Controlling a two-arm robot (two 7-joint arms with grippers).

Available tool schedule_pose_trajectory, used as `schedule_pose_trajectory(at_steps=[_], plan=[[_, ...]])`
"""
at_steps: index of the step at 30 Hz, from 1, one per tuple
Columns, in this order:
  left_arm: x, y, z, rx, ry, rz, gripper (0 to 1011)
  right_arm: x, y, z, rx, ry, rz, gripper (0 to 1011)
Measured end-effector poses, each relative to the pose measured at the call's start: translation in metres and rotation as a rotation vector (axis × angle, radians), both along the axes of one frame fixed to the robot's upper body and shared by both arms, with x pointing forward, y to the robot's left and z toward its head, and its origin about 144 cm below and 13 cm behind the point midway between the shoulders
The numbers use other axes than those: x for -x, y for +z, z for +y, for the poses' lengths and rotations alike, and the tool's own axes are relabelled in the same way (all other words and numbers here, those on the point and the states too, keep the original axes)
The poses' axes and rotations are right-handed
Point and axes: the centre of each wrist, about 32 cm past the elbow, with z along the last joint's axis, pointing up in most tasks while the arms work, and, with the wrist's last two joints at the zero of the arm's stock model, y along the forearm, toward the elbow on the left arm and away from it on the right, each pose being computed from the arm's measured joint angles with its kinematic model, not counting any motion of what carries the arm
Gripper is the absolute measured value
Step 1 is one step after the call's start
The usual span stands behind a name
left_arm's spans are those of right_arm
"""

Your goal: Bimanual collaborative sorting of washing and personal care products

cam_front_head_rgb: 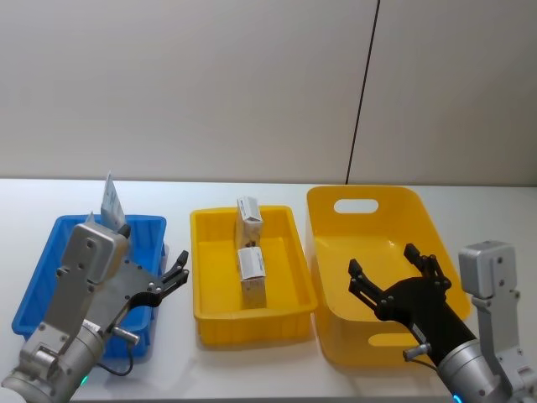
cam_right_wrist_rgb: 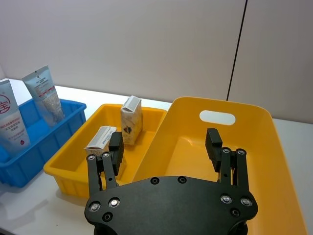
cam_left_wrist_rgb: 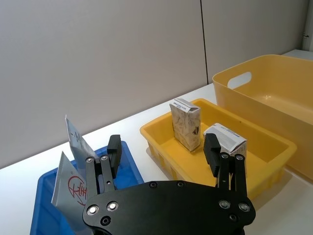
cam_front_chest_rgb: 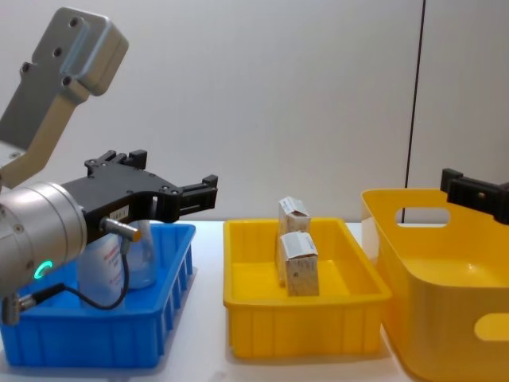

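Two cream-beige cartons stand in the yellow tray [cam_front_head_rgb: 252,323], one at the back [cam_front_head_rgb: 248,210] and one in the middle [cam_front_head_rgb: 252,267]. The chest view shows these cartons [cam_front_chest_rgb: 293,213] [cam_front_chest_rgb: 298,267] in line. Two pale tubes with red print [cam_left_wrist_rgb: 73,139] [cam_left_wrist_rgb: 66,186] stand upright in the blue tray [cam_front_head_rgb: 38,285]. My left gripper [cam_front_head_rgb: 176,273] hovers open and empty over that tray's near right part, close to the tubes. Over the tall yellow basket [cam_front_head_rgb: 323,218], my right gripper [cam_front_head_rgb: 383,260] is open with nothing between its fingers.
Blue tray, yellow tray and basket stand side by side from left to right on a white table. The basket [cam_right_wrist_rgb: 244,105] looks bare inside. A grey wall rises right behind the table. A narrow strip of table lies free in front of the containers.
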Motion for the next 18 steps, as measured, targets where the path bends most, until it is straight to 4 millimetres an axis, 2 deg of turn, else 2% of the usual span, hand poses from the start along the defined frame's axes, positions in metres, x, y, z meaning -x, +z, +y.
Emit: schedule_pose_trajectory(at_steps=[18], plan=[[0.0, 0.0, 0.0, 0.0, 0.0, 0.0, 1001, 0.0, 0.0, 0.0, 0.0, 0.0, 0.0, 1004]])
